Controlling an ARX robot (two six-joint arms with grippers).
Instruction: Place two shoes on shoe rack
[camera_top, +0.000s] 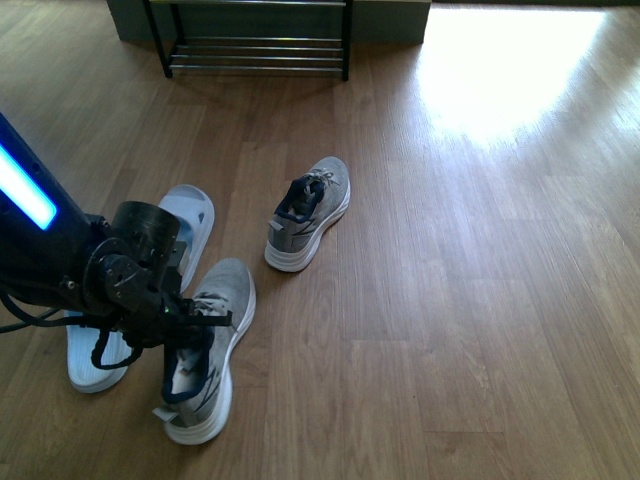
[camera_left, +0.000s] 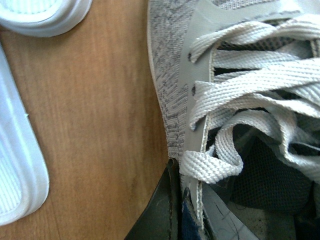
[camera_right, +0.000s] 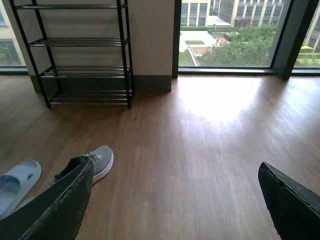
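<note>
**Left gripper at near shoe; both shoes on floor**

In the front view, left gripper (camera_top: 196, 328) low at lower left of the frame, down over the mouth of the near shoe (camera_top: 232, 288). Sole flat on the floor (camera_top: 460, 320), long axis close to vertical in the frame, toe up toward the rack (camera_top: 256, 45), heel at the bottom edge. In the left wrist view, laces (camera_left: 250, 85) and dark lining fill the right side, with one dark finger (camera_left: 160, 210) against the shoe's edge at the bottom. Seemingly at the collar, clamped shut on it.

Far shoe (camera_top: 310, 212) near frame centre, apart from the first, upright on its sole, long axis diagonal, toe to the upper right, heel to the lower left. Pale slipper (camera_top: 190, 215) just left of the near shoe.

Rack at top centre, well beyond both shoes, no shoe on the bars in view.

In the right wrist view, right gripper (camera_right: 175, 167) held above the floor, fingers spread wide, nothing between them.
</note>
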